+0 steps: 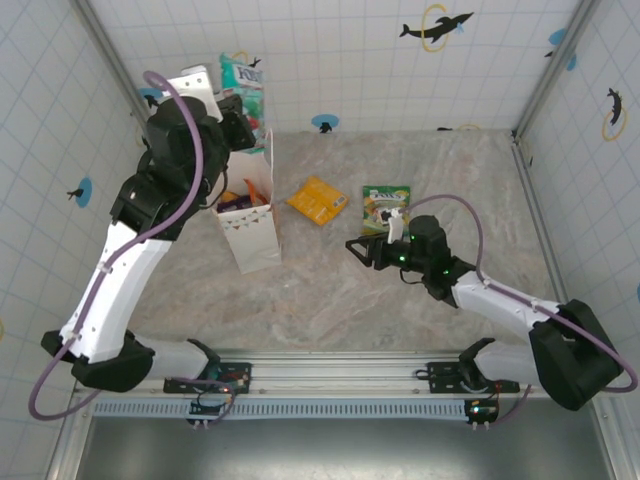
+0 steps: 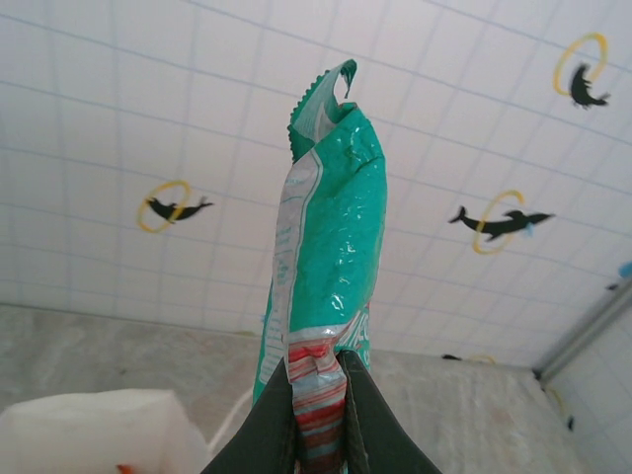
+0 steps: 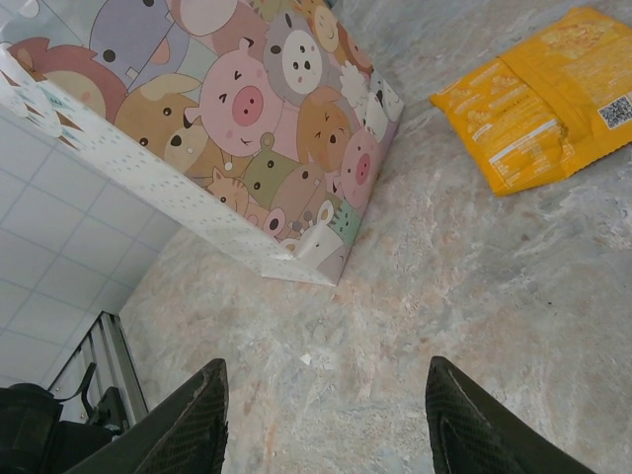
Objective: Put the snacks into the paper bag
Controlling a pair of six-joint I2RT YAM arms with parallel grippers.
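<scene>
The white paper bag [image 1: 255, 225] is standing upright near the left edge of the marbled table [image 1: 420, 300]. Its mouth is gaping and a few packets [image 1: 238, 197] are showing inside. The left gripper [image 1: 238, 118] is hanging above the bag's far rim, toward the table's far left corner. It is pinching the striped end of a teal packet [image 1: 243, 75], which the wrist view shows rising crumpled from between the closed fingers [image 2: 370, 434]. The right gripper [image 1: 362, 250] is sitting low over the middle of the table, its jaws parted and grasping nothing. A yellow packet [image 1: 318, 200] is lying flat between the bag and a green packet [image 1: 385, 205]. The green packet is resting just beyond the right gripper, toward the far edge.
</scene>
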